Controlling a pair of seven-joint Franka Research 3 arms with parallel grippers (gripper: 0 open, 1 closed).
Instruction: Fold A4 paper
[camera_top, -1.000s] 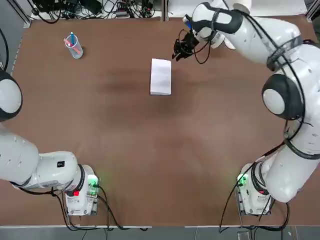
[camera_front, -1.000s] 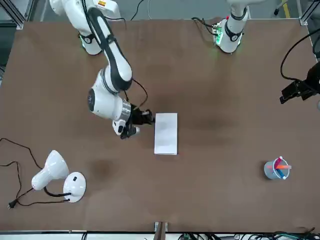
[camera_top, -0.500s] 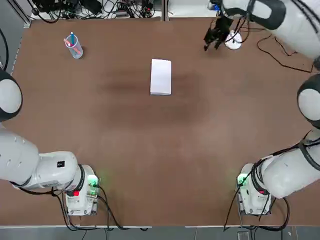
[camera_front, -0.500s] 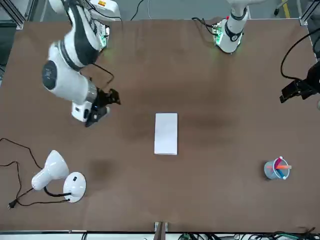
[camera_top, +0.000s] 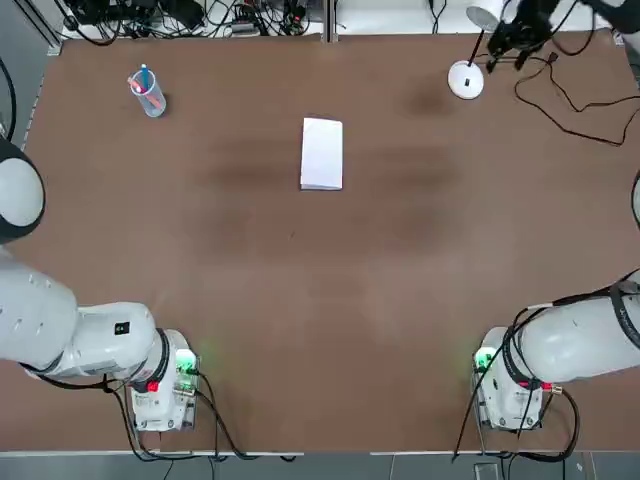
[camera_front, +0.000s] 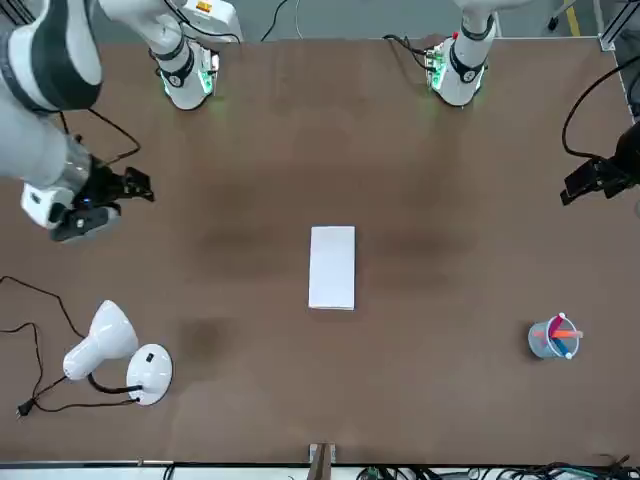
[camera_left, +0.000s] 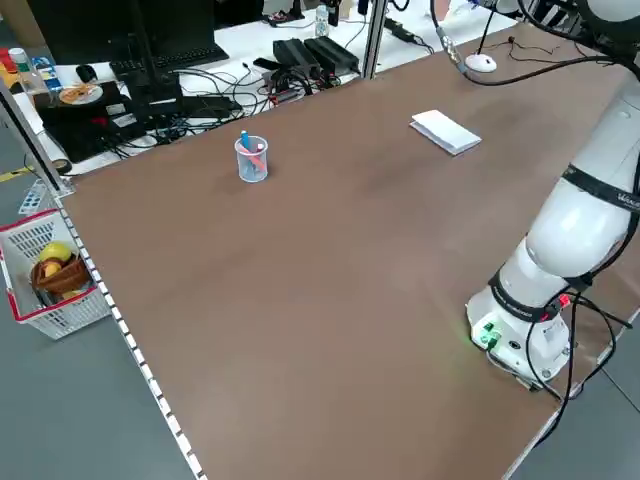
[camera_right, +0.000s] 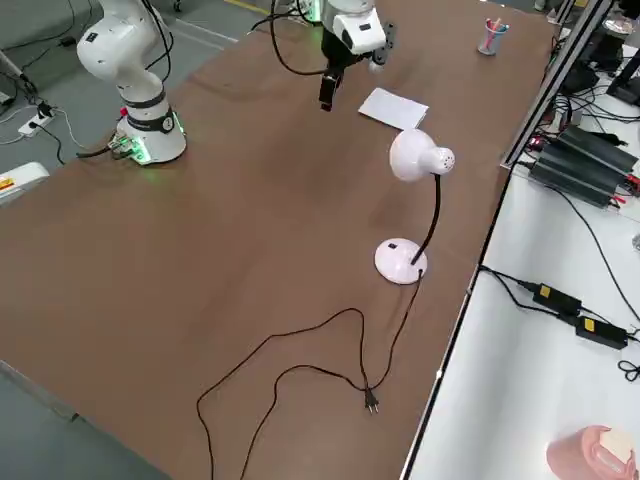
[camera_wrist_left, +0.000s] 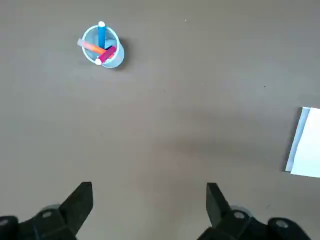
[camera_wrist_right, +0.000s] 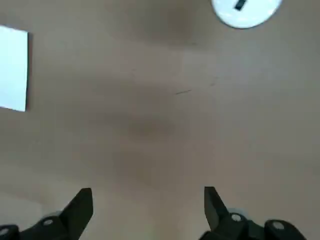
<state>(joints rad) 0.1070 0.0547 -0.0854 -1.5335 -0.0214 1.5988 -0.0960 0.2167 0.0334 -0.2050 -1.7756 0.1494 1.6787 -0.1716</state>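
**Folded sheet at table centre, both grippers clear of it**

Top view: The A4 paper (camera_top: 321, 154) lies flat on the brown table (camera_top: 320, 300), folded to a narrow rectangle, in the far middle of the surface. The right gripper (camera_top: 508, 40) hangs at the far right corner, above the white lamp (camera_top: 466, 78), well apart from the sheet. A cup of pens (camera_top: 148, 93) stands at the far left.

Front view: The paper (camera_front: 332, 267) sits at mid-table. The right gripper (camera_front: 118, 186) is at the picture's left, above the lamp (camera_front: 112, 352), well away from the sheet. The left gripper (camera_front: 592, 181) is at the picture's right edge, near the cup (camera_front: 553, 337), equally remote from the paper.

Left side view: The paper (camera_left: 445, 131) rests alone, with the cup (camera_left: 251, 159) well apart from it.

Right side view: The right gripper (camera_right: 328, 92) hangs near the paper (camera_right: 393, 108), not touching it.

Left wrist view: The left fingers (camera_wrist_left: 80, 200) stand spread, nothing between them; the paper (camera_wrist_left: 305, 142) shows at the frame edge.

Right wrist view: The right fingers (camera_wrist_right: 82, 205) stand spread and empty; the paper (camera_wrist_right: 13, 67) lies off to one side, the lamp base (camera_wrist_right: 245, 11) to the other.
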